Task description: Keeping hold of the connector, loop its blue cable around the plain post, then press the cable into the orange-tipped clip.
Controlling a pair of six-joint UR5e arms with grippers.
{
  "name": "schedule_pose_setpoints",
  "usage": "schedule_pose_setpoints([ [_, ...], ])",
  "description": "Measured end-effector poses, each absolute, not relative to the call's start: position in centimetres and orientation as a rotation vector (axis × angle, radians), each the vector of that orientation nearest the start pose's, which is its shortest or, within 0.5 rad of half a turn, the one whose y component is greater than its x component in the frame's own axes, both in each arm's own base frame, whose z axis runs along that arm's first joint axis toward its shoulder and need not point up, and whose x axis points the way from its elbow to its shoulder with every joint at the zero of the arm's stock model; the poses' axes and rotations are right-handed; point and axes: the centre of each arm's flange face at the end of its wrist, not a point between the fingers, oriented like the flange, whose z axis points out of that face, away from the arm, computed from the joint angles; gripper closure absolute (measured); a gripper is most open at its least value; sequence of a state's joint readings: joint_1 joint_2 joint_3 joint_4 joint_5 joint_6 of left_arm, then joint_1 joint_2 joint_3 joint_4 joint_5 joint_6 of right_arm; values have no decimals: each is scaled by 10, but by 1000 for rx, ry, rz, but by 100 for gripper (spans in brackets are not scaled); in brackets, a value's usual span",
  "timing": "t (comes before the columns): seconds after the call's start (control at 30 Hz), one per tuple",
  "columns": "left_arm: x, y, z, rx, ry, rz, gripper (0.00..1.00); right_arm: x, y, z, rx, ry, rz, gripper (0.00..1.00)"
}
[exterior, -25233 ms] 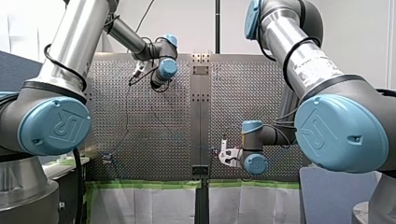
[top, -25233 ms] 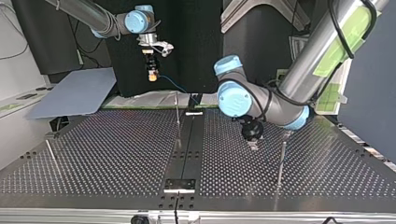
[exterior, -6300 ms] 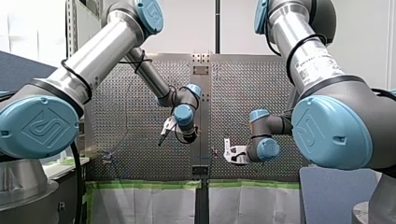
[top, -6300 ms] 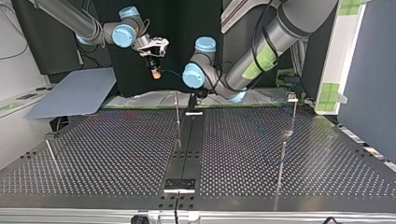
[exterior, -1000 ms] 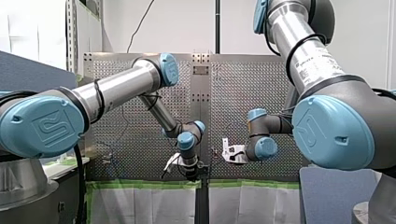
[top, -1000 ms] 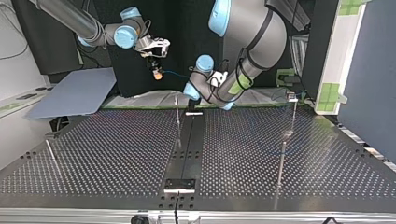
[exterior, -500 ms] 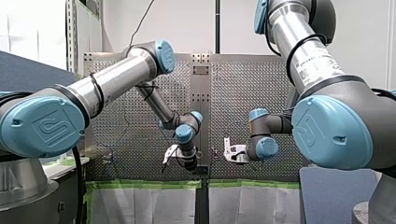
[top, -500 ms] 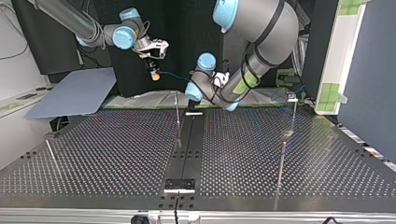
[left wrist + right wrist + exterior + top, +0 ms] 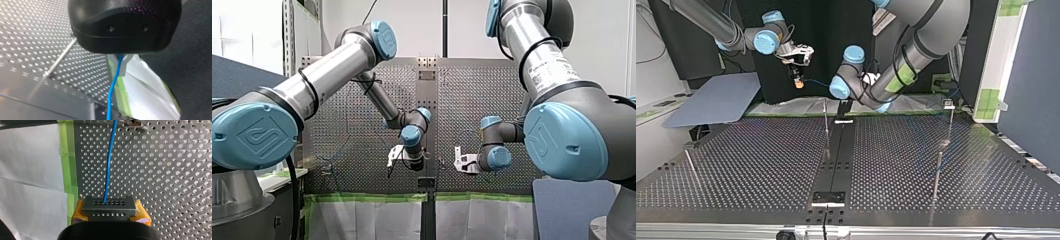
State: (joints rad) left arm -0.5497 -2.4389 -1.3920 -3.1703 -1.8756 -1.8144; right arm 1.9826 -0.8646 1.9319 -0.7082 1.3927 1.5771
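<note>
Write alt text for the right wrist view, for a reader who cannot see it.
My right gripper clamps a grey connector with rows of small holes between its yellow pads. A blue cable runs from it ahead over the perforated panel, beside a strip of green tape edging white paper.

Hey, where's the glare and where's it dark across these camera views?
Left wrist view: the perforated panel sparkles with glare around its holes, and my left gripper is a dark mass gripping the blue cable. Right wrist view: evenly lit, the connector plain. Top view: black backdrop, a sheen on the panel.
</note>
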Motion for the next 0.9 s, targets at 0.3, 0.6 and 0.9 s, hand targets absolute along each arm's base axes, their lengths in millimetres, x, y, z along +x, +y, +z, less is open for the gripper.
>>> schedule_pose_setpoints([
  [0.3,457,-421,47,163,2203,-82,100,342,-426,16,1913,-1126,1409,100],
  [0.6,407,-434,24,187,2181,-71,100,337,-437,19,1893,-1141,1404,100],
  [0.9,353,-438,1,226,2152,-39,100,331,-445,21,1875,-1156,1391,100],
])
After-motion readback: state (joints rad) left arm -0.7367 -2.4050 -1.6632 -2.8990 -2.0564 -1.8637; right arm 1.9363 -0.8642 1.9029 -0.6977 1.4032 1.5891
